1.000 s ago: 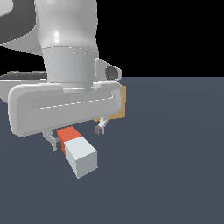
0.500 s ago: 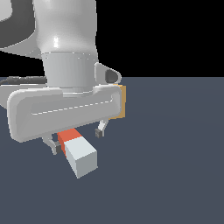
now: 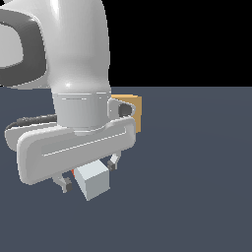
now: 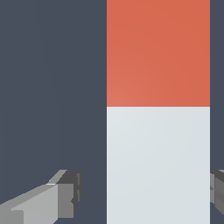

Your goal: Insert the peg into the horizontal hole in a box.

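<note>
Your gripper (image 3: 88,174) is low over the peg (image 3: 91,181), fingers spread apart on either side of it. In the wrist view one fingertip (image 4: 65,194) sits clear of the grey half with floor showing between them, and the other fingertip (image 4: 217,190) is just beside the opposite edge, so the claw is released, not clamping anything. The peg (image 4: 158,109) lies flat on the dark floor (image 3: 197,187); in the exterior view you mostly see its light grey end, with only a sliver of red under the hand. The box (image 3: 133,110) sits up around 1 o'clock from the peg, mostly hidden behind the arm (image 3: 74,59). You can't see the hole from either camera
</note>
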Controlling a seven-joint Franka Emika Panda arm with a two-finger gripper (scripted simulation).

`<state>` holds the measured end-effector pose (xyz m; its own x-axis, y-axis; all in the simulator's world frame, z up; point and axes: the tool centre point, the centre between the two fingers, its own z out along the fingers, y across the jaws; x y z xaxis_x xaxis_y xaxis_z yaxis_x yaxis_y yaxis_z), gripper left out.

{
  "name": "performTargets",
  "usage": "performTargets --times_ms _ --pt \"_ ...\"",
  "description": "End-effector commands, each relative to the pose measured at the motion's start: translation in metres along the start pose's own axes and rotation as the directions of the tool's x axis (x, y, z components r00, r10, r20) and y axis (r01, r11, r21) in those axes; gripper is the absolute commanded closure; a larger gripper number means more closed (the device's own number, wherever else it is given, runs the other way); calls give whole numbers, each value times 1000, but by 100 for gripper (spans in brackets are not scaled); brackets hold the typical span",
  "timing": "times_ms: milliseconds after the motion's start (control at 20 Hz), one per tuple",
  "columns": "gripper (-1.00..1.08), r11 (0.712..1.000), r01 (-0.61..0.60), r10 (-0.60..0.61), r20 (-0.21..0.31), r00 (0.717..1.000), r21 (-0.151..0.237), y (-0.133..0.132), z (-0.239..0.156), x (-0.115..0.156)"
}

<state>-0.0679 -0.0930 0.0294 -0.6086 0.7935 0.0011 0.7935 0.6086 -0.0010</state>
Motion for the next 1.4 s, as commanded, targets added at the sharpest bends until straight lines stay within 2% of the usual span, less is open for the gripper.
performTargets --times_ms 0,100,150,850,1350 --pt "-92 1000 0 0 1 1000 -1 1 5 -1" --pt "-92 1000 0 0 1 1000 -1 1 6 -1" --pt "108 1000 0 0 1 1000 -1 1 6 -1" --pt "108 1000 -5 5 1 1000 -1 4 5 1" --pt "108 997 -73 73 1 997 -2 37 -3 21"
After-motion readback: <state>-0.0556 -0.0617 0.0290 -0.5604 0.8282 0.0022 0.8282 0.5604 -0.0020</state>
